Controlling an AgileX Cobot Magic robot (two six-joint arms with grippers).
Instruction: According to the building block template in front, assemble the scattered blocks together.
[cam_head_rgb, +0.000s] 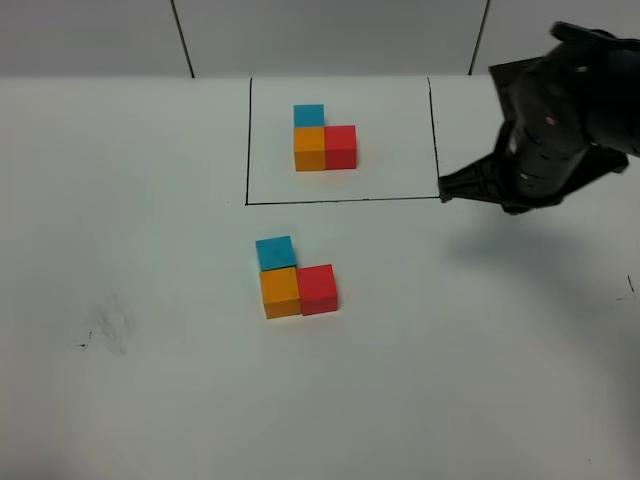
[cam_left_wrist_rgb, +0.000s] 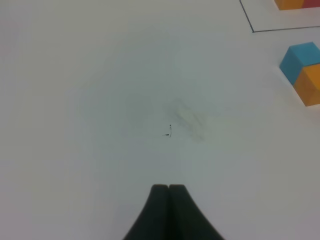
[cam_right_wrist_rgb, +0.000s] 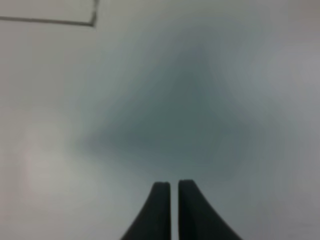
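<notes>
Lighting bright, even, diffuse; no glare on white tabletop (cam_head_rgb: 150, 400). Exterior high view sharp; soft shadow on tabletop under right arm (cam_head_rgb: 560, 120) near right edge; short shadows hug scattered blocks (cam_head_rgb: 296, 276). Left wrist view slightly soft, faint smudge (cam_left_wrist_rgb: 190, 120) legible. Right wrist view heavily blurred, broad grey shadow (cam_right_wrist_rgb: 185, 110) mid-frame, black line (cam_right_wrist_rgb: 50, 21) fuzzy.

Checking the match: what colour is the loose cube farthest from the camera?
Light blue cube, touching the orange cube; clearest in the exterior high view.
</notes>
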